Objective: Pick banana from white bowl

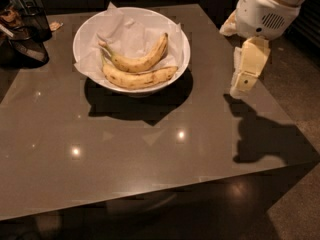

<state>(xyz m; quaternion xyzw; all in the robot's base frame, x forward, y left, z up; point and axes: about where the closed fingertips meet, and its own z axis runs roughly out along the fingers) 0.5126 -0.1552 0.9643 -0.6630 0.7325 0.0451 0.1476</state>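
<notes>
Indoor room, glossy table (150,159), end effector (241,85) right

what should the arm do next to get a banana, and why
Probably swing the end effector across toward the white bowl: it hangs above the right side of the table, well apart from the two bananas lying on its paper.

Hand (243,85) hangs right of the white bowl (180,46) holding two bananas (140,78).
</notes>
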